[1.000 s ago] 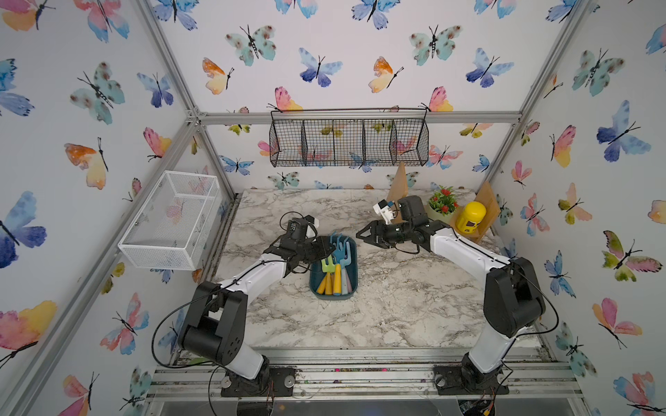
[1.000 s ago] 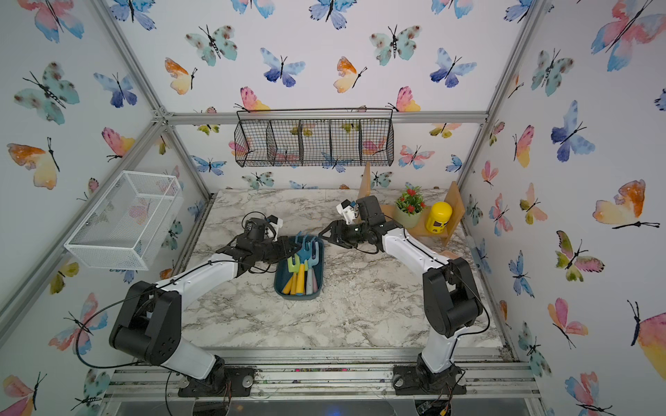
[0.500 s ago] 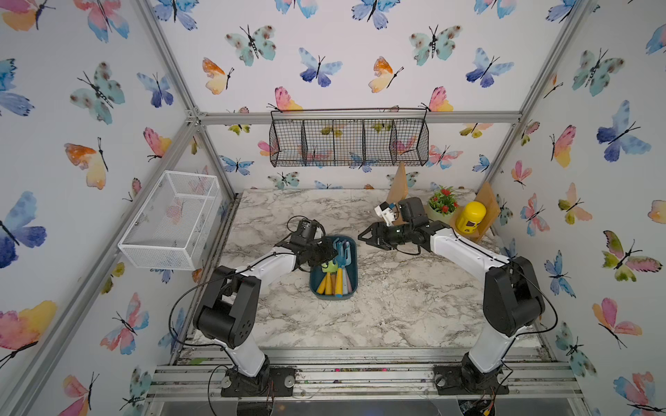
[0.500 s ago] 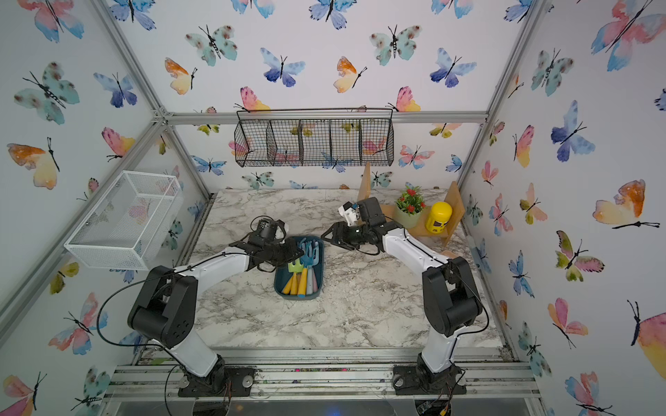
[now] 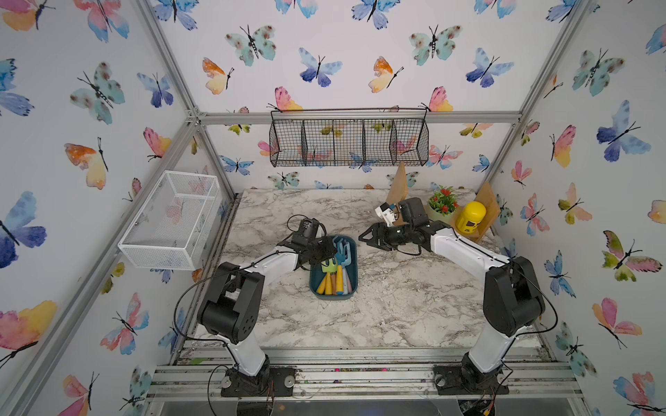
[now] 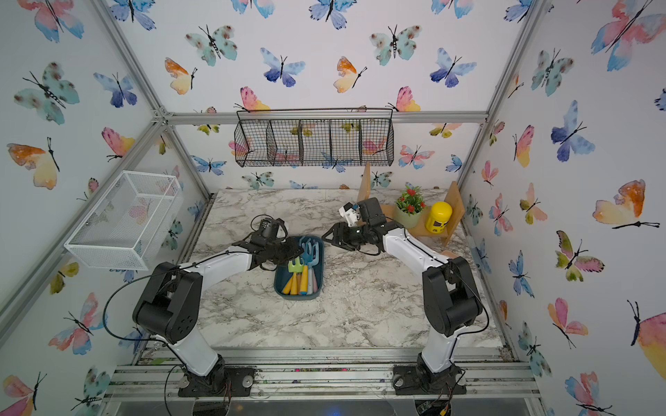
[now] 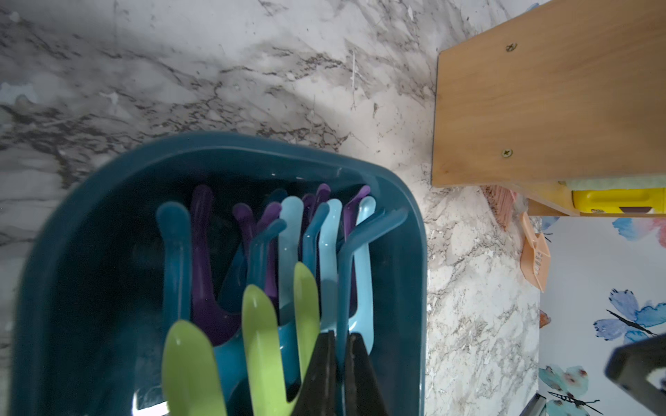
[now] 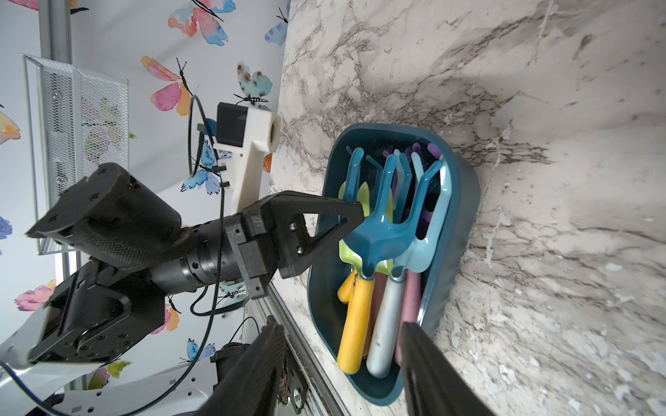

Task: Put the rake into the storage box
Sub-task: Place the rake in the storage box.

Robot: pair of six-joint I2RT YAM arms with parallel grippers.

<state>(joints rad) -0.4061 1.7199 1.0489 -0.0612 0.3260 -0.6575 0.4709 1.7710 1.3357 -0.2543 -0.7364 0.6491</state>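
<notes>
The left hand (image 8: 356,213) is clenched tight with a tine between its fingers, its tip right at the head of the teal rake (image 8: 374,234); that rake lies inside the storage box (image 8: 457,223), tines toward the far end, beside a light-blue rake (image 8: 425,237) and other toy tools; the right hand (image 5: 361,239) hangs partly released and empty above the desk (image 8: 540,252), near the box's far right corner, touching nothing.
</notes>
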